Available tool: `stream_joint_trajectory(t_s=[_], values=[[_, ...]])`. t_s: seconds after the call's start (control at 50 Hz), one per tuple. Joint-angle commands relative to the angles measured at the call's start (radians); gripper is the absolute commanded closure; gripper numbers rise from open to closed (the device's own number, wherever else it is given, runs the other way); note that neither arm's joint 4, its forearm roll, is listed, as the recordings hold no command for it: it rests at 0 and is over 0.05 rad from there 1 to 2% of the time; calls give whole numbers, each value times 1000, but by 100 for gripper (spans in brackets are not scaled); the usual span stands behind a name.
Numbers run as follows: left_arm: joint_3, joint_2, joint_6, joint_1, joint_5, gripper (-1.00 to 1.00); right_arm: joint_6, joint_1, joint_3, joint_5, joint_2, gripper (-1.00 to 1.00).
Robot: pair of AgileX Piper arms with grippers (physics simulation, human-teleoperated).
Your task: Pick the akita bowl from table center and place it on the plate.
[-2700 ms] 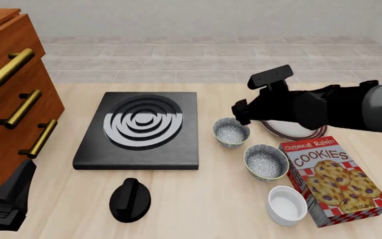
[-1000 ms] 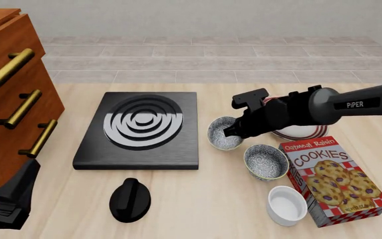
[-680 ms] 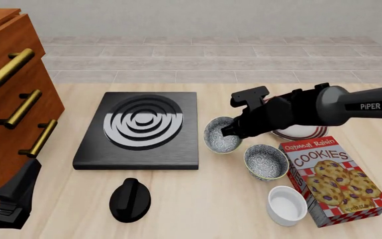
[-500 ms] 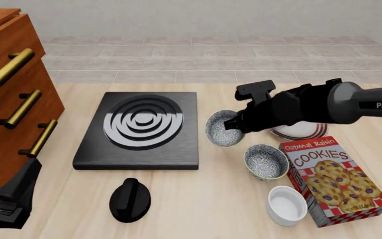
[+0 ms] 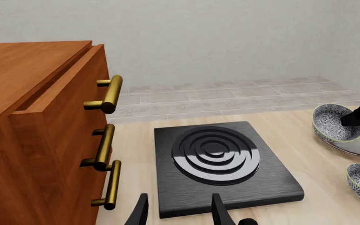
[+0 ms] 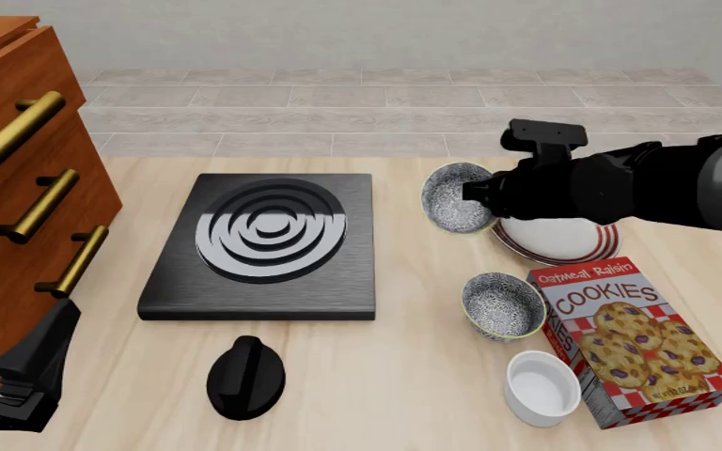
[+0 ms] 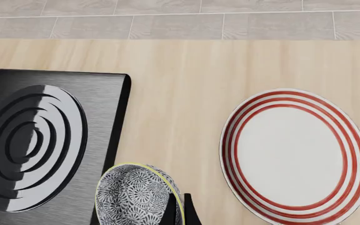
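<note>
Bowl [image 6: 457, 197] off table, tipped on its side — pinched at rim by right gripper [image 6: 477, 192], just beside plate [image 6: 556, 241], not yet over it. Tilt due to rim grip. Left gripper [image 5: 178, 213] idle, jaws spread, nr stove [image 6: 264, 246].

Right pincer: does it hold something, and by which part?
Yes. The right pincer holds the small speckled ceramic bowl by its rim, tilted and lifted.
</note>
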Motion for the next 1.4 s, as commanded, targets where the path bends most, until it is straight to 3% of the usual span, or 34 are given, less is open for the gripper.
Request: stream_joint_trajectory(t_s=[0.02, 0.16, 0.2, 0.26, 0.48, 0.68, 0.9, 1.36, 1.4], values=[[0, 2, 1, -1, 0, -100, 35, -85, 21, -61, -9, 100], [0, 8, 3, -2, -4, -100, -1, -185, 1, -72, 11, 100], [0, 9, 2, -2, -5, -100, -38, -229, -15, -75, 28, 100], [0, 11, 3, -3, -6, -100, -25, -232, -7, -85, 31, 100], [0, 10, 1, -5, -4, -100, -66, -326, -59, -100, 104, 100], [0, 21, -1, -5, -14, -100, -146, -401, -90, -102, 157, 100], [0, 24, 0, -7, -14, -100, -162, -418, -92, -122, 199, 100], [-1, 31, 1, -10, -17, -100, -129, -375, -97, -166, 285, 100], [-1, 33, 2, -10, -18, -100, -107, -362, -91, -171, 284, 100]])
